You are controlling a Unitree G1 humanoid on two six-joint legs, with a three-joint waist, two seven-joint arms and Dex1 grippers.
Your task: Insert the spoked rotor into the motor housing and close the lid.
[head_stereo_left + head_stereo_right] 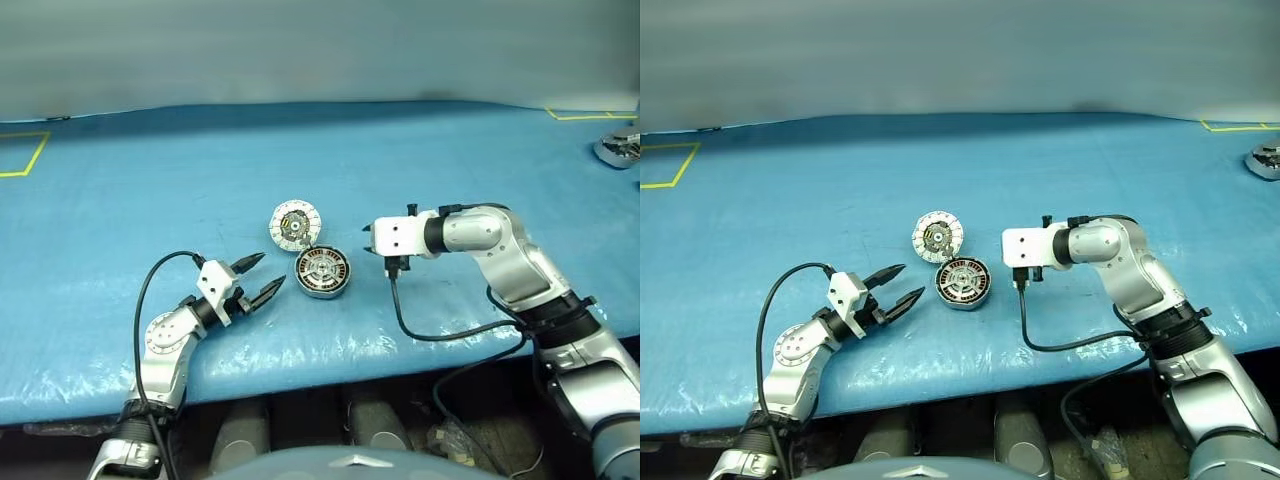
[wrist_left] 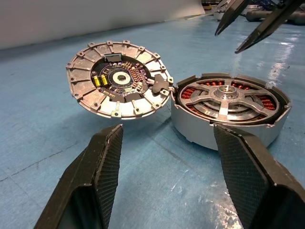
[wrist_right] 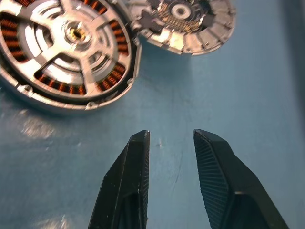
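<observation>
While the rotor (image 2: 228,98) is seated in the housing (image 1: 322,273) on the bench (image 1: 120,210), the lid (image 1: 295,225) is propped against it; both hands, left (image 1: 261,279) and right (image 3: 171,162), are held open, empty, nearby.

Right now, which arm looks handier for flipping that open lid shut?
Probably the left. Its open left gripper points at the lid, hinged open beside the motor housing; the right gripper hangs empty beyond the housing.

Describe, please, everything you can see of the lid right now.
The lid is a round silver-grey metal disc with a segmented rim around a dark circuit board carrying yellow components and a central ring. It stands open, tilted, inner face showing, joined at one edge to the motor housing on the blue table cover. Nothing grips it.
</observation>
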